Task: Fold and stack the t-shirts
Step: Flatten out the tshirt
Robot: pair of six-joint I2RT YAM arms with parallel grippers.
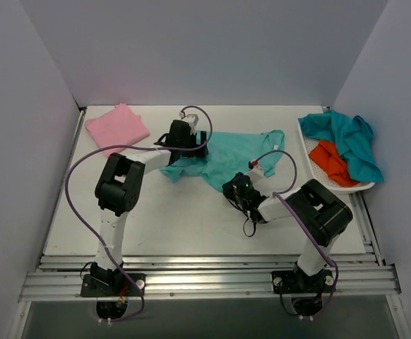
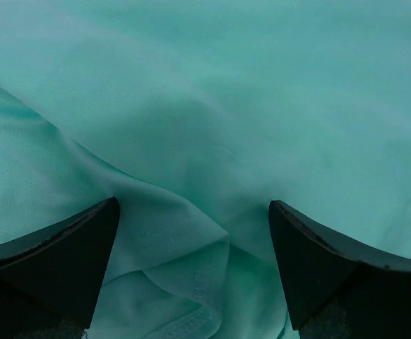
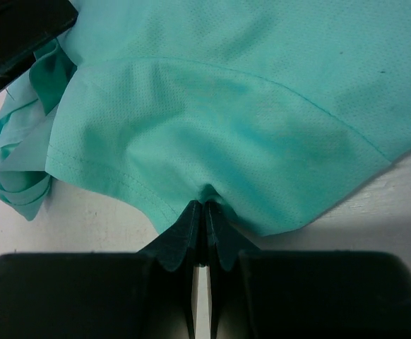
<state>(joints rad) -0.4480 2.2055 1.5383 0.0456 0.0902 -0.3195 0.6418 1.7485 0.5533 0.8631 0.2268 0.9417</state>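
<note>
Nearest the arm bases, the right gripper [image 3: 204,212] is clenched tight, pinching the stitched near edge of the sea-green t-shirt [image 3: 227,106], whose fine mesh knit puckers at the fingertips. The shirt sprawls unfolded and rumpled across the middle of the white table [image 1: 177,219], just beyond that gripper. At its bunched left end the left gripper [image 2: 193,212] is poised over soft folds, its dark jaws spread wide and holding nothing. Farther back a pink t-shirt [image 1: 117,126] lies folded flat at the far left, while a teal t-shirt [image 1: 350,141] and an orange t-shirt [image 1: 330,161] are heaped in a white tray [image 1: 347,187] at right.
</note>
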